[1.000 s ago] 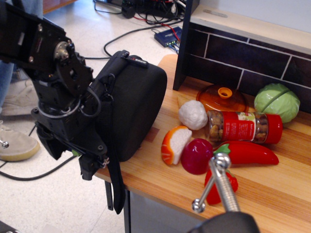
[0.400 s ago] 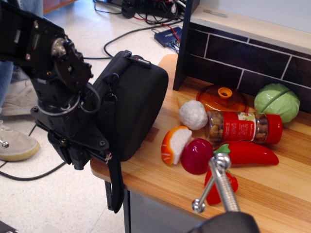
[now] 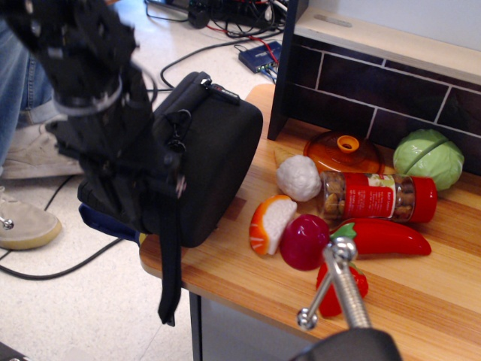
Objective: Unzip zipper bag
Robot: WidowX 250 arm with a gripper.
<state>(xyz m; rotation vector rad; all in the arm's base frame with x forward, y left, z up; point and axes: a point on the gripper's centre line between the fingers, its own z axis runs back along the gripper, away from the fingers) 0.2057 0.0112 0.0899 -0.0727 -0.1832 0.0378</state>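
The zipper bag (image 3: pixel 218 150), a large black boxy fabric case, stands on its edge at the left end of the wooden table (image 3: pixel 421 293), partly over the table's edge. Its black webbing strap (image 3: pixel 169 271) hangs down past the edge, and a metal clip (image 3: pixel 178 124) shows on its left side. My black arm (image 3: pixel 90 83) is blurred and pressed against the bag's left side. My gripper (image 3: pixel 146 199) sits low against that side, with its jaws hidden in the black blur. I cannot make out the green zipper tag.
To the right of the bag lie toy foods: an orange slice (image 3: pixel 270 222), white garlic (image 3: pixel 298 177), a red radish (image 3: pixel 304 241), a red pepper (image 3: pixel 387 237), a nut jar (image 3: pixel 376 197), a green cabbage (image 3: pixel 428 156) and an orange lid (image 3: pixel 343 153). A dark tiled wall (image 3: pixel 361 86) stands behind. A metal clamp handle (image 3: pixel 338 286) is in the foreground.
My arm has swung upward and to the right along the bag's left side. The gripper rose from below the table edge. The bag tilted slightly more upright, and the strap hangs further left.
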